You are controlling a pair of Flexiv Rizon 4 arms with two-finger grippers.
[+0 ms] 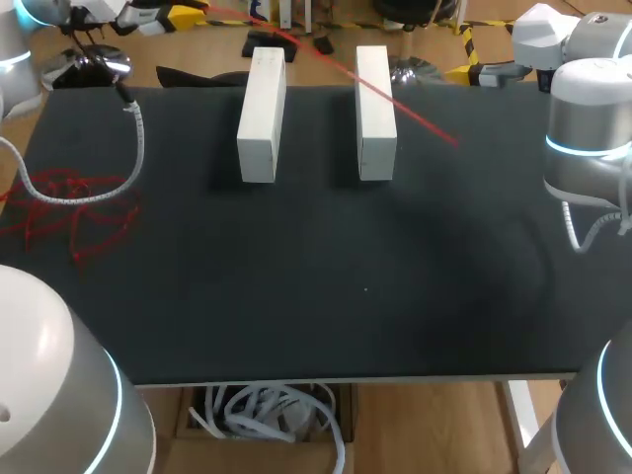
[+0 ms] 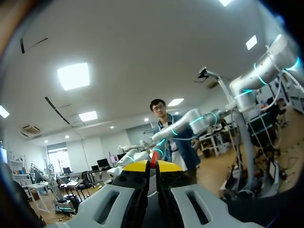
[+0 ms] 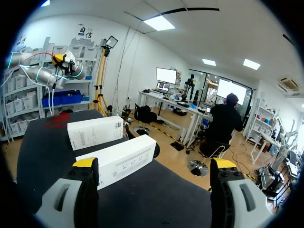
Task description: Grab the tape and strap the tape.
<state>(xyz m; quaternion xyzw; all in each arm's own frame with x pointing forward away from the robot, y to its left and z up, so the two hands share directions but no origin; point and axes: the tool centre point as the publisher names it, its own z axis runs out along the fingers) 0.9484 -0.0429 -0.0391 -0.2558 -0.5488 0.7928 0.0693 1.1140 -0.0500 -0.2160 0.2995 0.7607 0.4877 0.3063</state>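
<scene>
Left hand is pinched narrow, its yellow tips pressed together with a sliver of red tape caught between them, so I judge the grab done on that side. It sits raised past the far left corner of the worktop, and its camera looks out over the room, not down at the task. From there the red tape runs as one thin, straight strand slanting over the two white boxes and ends in the air over the far right part of the worktop, near my right arm.

My right hand is spread wide and holds nothing. It hovers beyond the far right corner, with the nearer white box just ahead of its fingers and the other white box behind that.

Strapping looks not yet begun. The strand only crosses above the boxes and I cannot tell whether it touches them. The next move, as I judge it, is for my right hand to come down on the free end and close there, so that both hands can draw the tape around the boxes.

The boxes stand apart with a gap between them, so a pull could slide or tip one. A loose red tangle and a white coiled cable lie on the left side and could snag the tape.
</scene>
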